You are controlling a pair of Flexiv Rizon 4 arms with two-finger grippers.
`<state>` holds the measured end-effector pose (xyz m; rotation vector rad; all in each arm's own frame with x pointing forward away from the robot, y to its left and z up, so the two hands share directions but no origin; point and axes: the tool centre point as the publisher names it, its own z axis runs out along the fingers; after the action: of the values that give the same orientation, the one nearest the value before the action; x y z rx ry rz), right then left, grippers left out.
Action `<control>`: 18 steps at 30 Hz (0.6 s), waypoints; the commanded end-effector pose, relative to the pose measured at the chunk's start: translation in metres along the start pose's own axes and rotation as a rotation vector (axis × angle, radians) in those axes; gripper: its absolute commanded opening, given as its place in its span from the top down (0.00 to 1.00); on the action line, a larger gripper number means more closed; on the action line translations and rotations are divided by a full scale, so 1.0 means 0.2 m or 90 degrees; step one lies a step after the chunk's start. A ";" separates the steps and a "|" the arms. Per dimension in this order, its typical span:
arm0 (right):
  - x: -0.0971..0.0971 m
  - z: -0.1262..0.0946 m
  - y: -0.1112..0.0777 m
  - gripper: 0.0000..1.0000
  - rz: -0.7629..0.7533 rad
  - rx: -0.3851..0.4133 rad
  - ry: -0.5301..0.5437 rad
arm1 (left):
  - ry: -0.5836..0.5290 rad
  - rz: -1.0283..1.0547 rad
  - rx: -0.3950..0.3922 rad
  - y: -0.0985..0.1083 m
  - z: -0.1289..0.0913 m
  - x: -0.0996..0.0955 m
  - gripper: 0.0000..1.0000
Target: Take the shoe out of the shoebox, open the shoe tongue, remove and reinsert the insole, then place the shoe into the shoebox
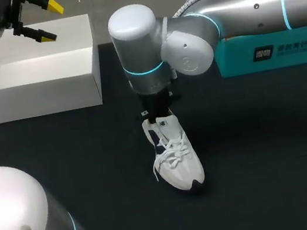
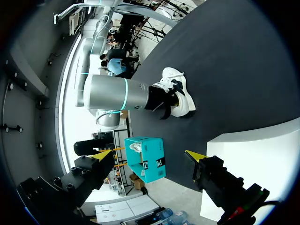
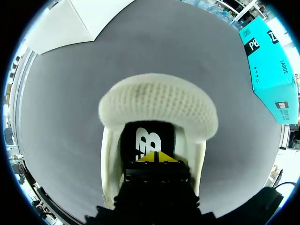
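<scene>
The shoe [image 1: 175, 156] is lying on the table [image 1: 266, 148], out of the box [image 1: 38, 99], with its toe pointing toward the robot. The right gripper [image 3: 154, 157] is reaching into the heel opening, tips pressed together on the insole [image 3: 147, 138]; I cannot tell whether they are nipping it. The left gripper [image 1: 50, 20] is hanging spread over the box, well apart from the shoe, so the right arm is nearer.

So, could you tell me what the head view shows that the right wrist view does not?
Only the head view: the white laces of the shoe, and the left gripper open above the far rim of the white shoebox. Only the right wrist view: the black insole inside the shoe, with the right gripper shut close to it. Both: the shoe on the dark table, the shoebox and the teal box.
</scene>
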<state>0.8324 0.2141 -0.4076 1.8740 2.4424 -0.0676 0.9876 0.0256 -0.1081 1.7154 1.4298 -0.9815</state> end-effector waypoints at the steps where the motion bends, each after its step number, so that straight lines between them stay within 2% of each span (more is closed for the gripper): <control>1: 0.00 0.06 0.03 1.00 -0.003 0.026 0.011 | 0.002 0.001 0.001 0.00 0.00 0.00 0.00; 4: 0.00 0.03 0.02 1.00 -0.003 0.036 0.011 | 0.002 0.001 0.001 0.00 0.00 0.00 0.00; 7: 0.01 -0.06 0.00 1.00 -0.009 0.055 0.013 | 0.002 0.001 0.001 0.00 0.00 0.00 0.00; 11: 0.00 -0.17 -0.01 1.00 -0.009 0.116 0.032 | 0.002 0.001 0.001 0.00 0.00 0.00 0.00; 18: 0.01 -0.25 -0.02 1.00 -0.029 0.208 0.063 | 0.002 0.001 0.001 0.00 0.00 0.00 0.00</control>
<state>0.8200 0.2152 -0.3585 1.9738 2.6499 -0.3346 0.9876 0.0257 -0.1080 1.7153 1.4298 -0.9813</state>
